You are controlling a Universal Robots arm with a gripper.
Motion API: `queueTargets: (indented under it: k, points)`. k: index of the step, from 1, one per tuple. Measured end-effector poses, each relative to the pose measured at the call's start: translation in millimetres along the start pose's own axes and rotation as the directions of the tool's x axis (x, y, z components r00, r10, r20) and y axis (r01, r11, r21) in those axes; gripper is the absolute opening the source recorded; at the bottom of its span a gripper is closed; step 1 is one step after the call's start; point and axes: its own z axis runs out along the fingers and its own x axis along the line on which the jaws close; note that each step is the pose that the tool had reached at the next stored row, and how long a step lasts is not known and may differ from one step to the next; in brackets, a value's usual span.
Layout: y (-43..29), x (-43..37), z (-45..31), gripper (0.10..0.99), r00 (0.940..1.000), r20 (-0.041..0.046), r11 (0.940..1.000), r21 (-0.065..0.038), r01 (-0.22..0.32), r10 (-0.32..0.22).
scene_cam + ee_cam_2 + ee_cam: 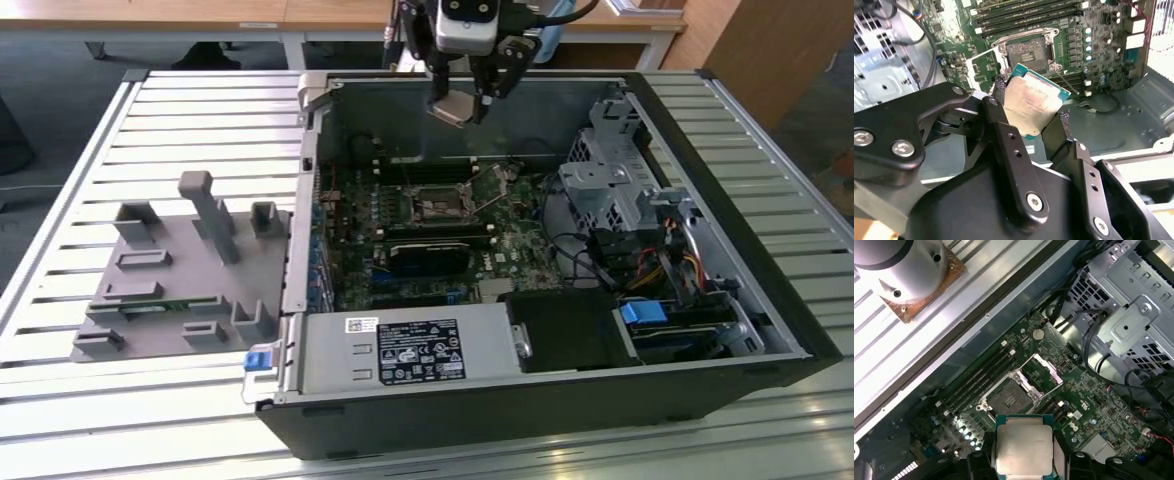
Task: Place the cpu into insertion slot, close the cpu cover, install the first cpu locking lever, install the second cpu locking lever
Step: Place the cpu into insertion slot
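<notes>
Tan-silver flat cpu [1031, 107] gripped by black hand [1031, 100], dark square insertion slot [1026, 52] uncovered

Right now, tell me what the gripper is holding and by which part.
The gripper holds the cpu, pinched by two opposite edges with its metallic face exposed. The cpu is clear of the insertion slot.

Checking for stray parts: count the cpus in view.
1. The cpu is held in the gripper above the open case. The slot is empty. Another could lie hidden deeper inside the case.
</notes>
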Motion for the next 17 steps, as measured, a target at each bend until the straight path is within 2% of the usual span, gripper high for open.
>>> queueTargets:
  k: [4, 7, 12, 17]
  points:
    - [0.0, 0.0, 0.4, 0.541, 0.9966, 0.0072, 0.9966, -0.002, -0.082, 0.082]
    - [0.0, 0.0, 0.8, 0.541, 0.9906, 0.0118, 0.9907, -0.003, -0.136, 0.136]
    - [-0.2, -0.1, 2.6, 0.541, 0.9767, 0.0177, 0.9769, -0.005, -0.214, 0.214]
    - [-0.4, 0.1, 7.0, 0.541, 0.9608, 0.0178, 0.9609, 0.003, -0.277, 0.277]
